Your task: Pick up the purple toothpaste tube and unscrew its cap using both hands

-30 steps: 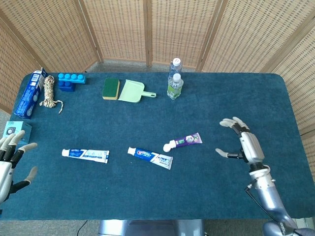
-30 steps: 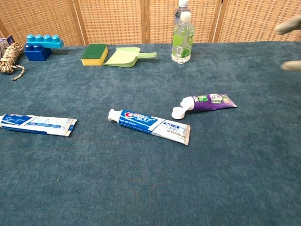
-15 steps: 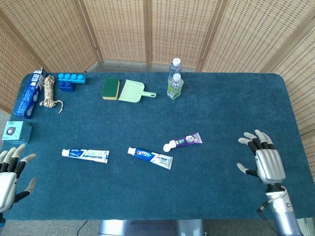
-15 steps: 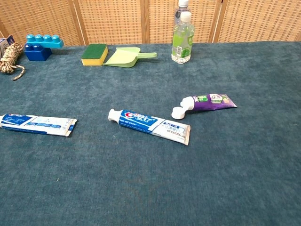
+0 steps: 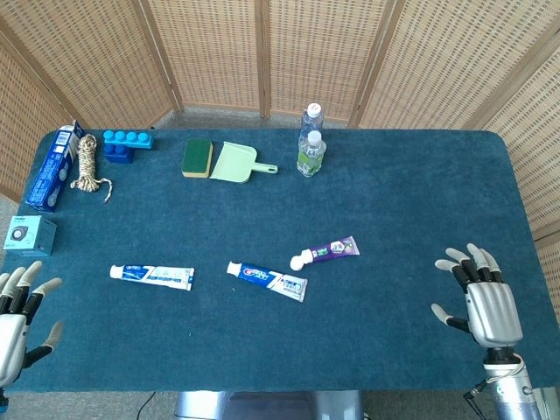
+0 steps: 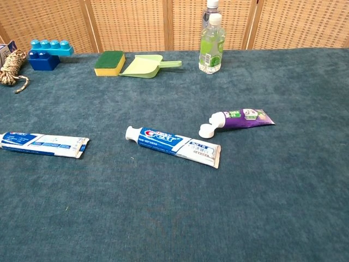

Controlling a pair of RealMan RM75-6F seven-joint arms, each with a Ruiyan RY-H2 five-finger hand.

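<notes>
Head view: both our hands idle with fingers spread, holding nothing, left hand [image 5: 19, 319] at 8 o'clock, right hand [image 5: 486, 302] at 4, nearest purple tube [image 5: 331, 251] lying mid-surface, unreached.

The head view looks steeply down from high above the near edge onto the whole dark teal cloth-covered table [image 5: 411, 184], from the woven wicker screens [image 5: 306, 52] at the far side to both hands at the near corners. The chest view sits much lower and closer, facing across the table at a shallow slant, so it shows only the middle and far parts. Both views share the purple toothpaste tube with its open white cap [image 5: 325, 253] [image 6: 239, 119], the blue and white toothpaste tube [image 5: 267, 279] [image 6: 173, 144], and the clear bottle of greenish liquid [image 5: 311, 154] [image 6: 211, 45]
</notes>
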